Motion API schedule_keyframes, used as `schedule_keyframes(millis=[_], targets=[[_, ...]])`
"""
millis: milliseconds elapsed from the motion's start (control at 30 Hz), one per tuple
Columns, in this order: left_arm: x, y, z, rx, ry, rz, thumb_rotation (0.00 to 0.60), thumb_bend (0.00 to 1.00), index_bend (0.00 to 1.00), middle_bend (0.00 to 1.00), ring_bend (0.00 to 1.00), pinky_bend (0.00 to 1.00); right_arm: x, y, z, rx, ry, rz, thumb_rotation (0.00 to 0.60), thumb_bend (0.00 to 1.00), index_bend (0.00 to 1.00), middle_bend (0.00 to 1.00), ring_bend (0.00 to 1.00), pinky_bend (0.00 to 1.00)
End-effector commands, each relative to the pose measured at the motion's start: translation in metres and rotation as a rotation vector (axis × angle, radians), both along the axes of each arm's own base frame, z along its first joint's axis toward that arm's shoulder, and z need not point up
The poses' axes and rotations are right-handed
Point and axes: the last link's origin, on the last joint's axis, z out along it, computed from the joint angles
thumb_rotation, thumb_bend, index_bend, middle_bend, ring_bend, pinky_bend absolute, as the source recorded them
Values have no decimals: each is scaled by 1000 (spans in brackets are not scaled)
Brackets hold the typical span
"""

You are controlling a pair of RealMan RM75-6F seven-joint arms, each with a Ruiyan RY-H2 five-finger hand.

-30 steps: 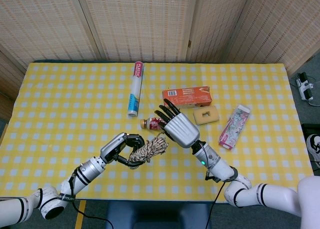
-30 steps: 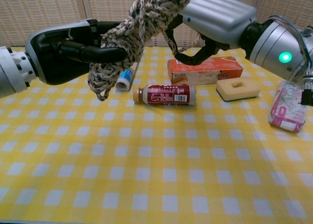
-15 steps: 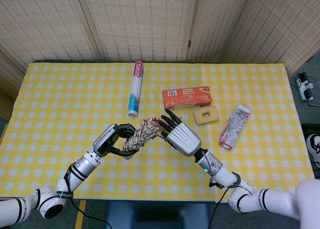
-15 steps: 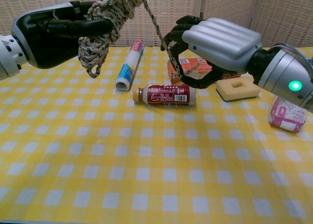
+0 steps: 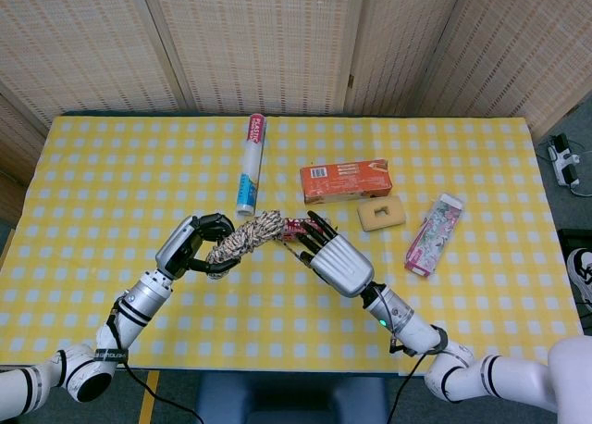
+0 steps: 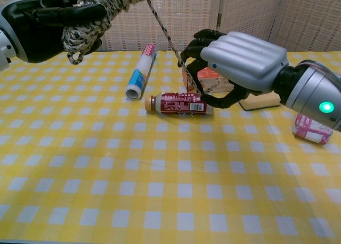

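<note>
My left hand (image 5: 192, 245) (image 6: 45, 21) grips a bundle of speckled rope (image 5: 246, 235) (image 6: 95, 9) and holds it above the yellow checked table (image 5: 111, 183). One thin strand (image 6: 169, 41) runs taut from the bundle down to my right hand (image 5: 336, 263) (image 6: 242, 63). That hand pinches the strand between its thumb and curled fingers. Right below the right hand lies a small brown bottle with a red label (image 6: 178, 103) (image 5: 296, 226) on its side, partly hidden in the head view.
An orange box (image 5: 345, 179) (image 6: 212, 81) and a tan sponge (image 5: 381, 213) (image 6: 264, 101) lie behind my right hand. A pink carton (image 5: 433, 233) (image 6: 310, 129) is at the right. A plastic-wrap roll (image 5: 250, 163) (image 6: 139, 71) lies behind the bottle.
My left hand has carried the rope bundle left and away from my right hand. A strand has drawn out between them. The right hand has sunk toward the bottle.
</note>
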Motion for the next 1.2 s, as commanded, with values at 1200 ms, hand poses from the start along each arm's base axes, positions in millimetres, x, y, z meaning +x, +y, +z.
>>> schedule_keyframes(millis=[1200], targets=[[-42,4,21,229,190,14,600,472,770,728,707,765,-162,125,134,-271,-89,-513,600,446,0,0,52,0]])
